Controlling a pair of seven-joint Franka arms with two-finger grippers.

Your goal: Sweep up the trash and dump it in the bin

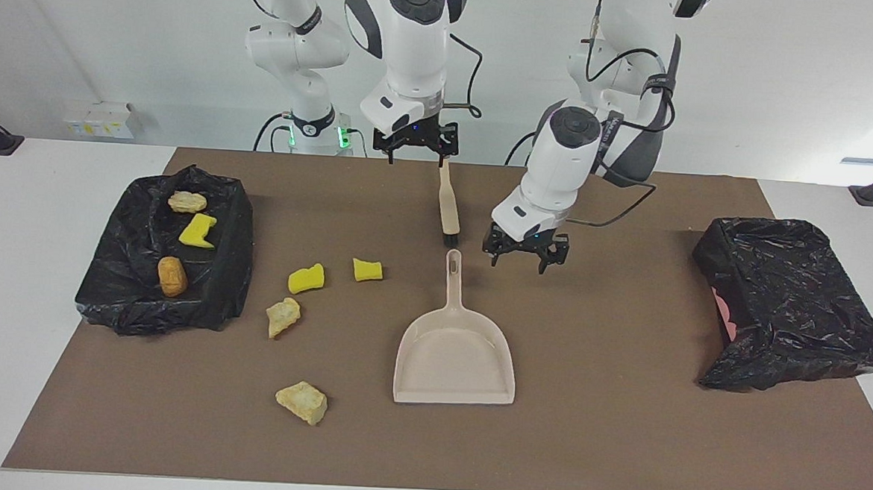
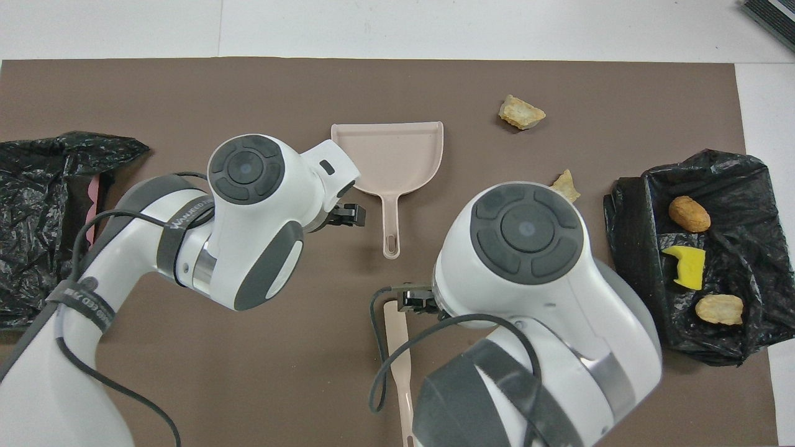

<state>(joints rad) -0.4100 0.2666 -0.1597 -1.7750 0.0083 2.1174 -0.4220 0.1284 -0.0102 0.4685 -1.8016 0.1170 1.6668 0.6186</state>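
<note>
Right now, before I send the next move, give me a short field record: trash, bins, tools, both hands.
loose trash: four scraps on the mat, two yellow sponge pieces and two beige chunks
binned trash: three scraps in the bin at the right arm's end
other bin: at the left arm's end, no trash visible in it
dustpan: flat on the mat, handle toward the robots, untouched
brush: lying on the mat, nearer the robots than the dustpan
right hand: open, over the brush
left hand: open, beside the dustpan handle, holding nothing
</note>
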